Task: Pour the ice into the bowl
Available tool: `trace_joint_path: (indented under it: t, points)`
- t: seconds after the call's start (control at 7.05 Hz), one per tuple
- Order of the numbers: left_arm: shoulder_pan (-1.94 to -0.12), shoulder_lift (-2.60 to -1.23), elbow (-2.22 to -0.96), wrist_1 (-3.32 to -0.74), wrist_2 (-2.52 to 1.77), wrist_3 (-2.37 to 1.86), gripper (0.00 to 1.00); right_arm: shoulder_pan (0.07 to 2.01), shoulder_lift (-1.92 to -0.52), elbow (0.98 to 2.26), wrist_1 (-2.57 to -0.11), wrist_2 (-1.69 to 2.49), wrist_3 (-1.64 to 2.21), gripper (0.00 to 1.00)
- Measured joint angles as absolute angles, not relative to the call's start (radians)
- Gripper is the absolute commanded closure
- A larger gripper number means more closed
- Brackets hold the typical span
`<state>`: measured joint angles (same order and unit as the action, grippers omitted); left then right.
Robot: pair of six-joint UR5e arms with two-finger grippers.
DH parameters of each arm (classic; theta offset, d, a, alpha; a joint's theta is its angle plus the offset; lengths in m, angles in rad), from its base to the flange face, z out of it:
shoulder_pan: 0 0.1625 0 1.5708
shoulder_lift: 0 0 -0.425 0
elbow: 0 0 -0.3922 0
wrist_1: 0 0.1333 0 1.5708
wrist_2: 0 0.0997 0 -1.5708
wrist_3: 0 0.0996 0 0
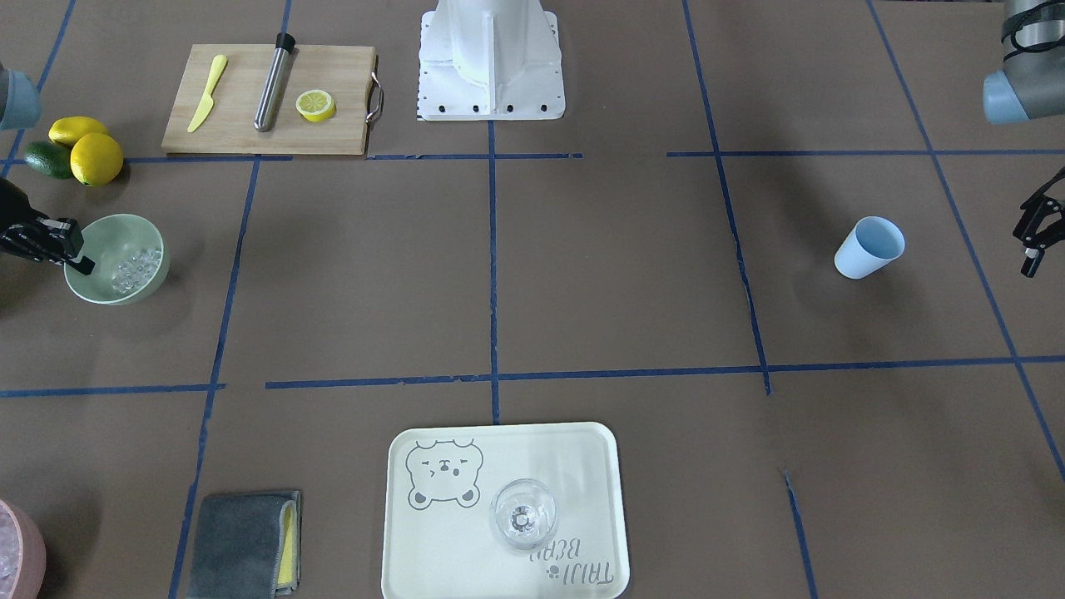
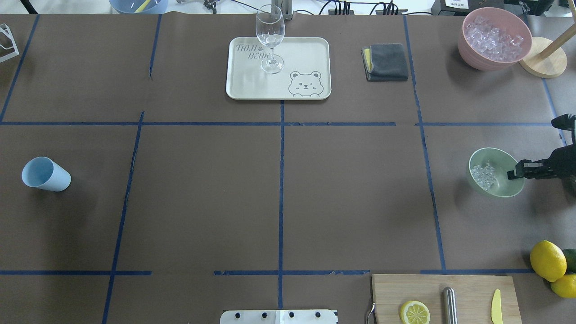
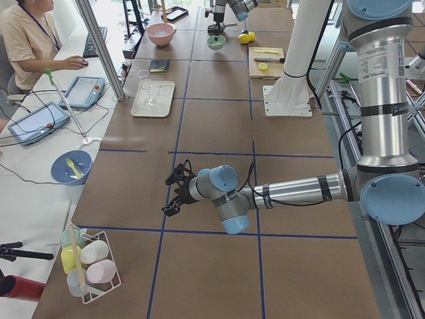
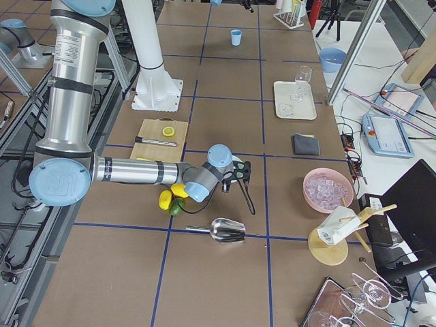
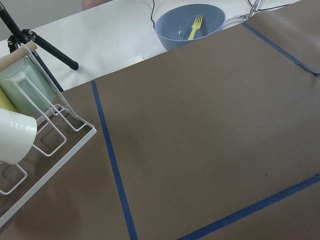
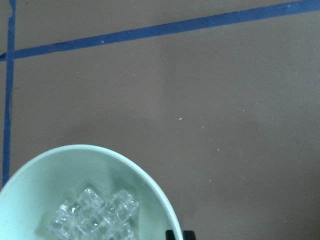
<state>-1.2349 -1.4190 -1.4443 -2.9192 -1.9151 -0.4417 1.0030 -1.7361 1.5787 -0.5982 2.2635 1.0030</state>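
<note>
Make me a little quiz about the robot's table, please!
1. True or false: the ice lies in the mint-green bowl.
2. What stands on the bear tray? A) wine glass B) blue cup C) lemon
3. Which of the robot's hands is at the bowl's rim?

Key: 1 true. 2 A. 3 the right hand.

Robotics lab: tape-gridded table (image 2: 351, 189), operator (image 3: 25, 41)
</note>
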Motion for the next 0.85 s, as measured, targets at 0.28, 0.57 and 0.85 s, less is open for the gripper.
trace_joint_path:
  t: [0.28, 0.57, 0.85]
  points:
    - [-1.235, -1.419, -1.445, -2.919, -1.915, -0.442, 0.0, 1.001, -1.73, 1.569, -0.598, 2.261, 1.003, 0.78]
    - [-1.235, -1.419, -1.445, -2.919, -1.915, -0.442, 0.0, 1.001, -1.727, 1.562, -0.598, 2.259, 1.003, 0.65]
    - [-1.235, -1.419, -1.445, -2.919, -1.915, -0.442, 0.0, 1.0, -1.726, 1.561, -0.598, 2.258, 1.003, 0.0]
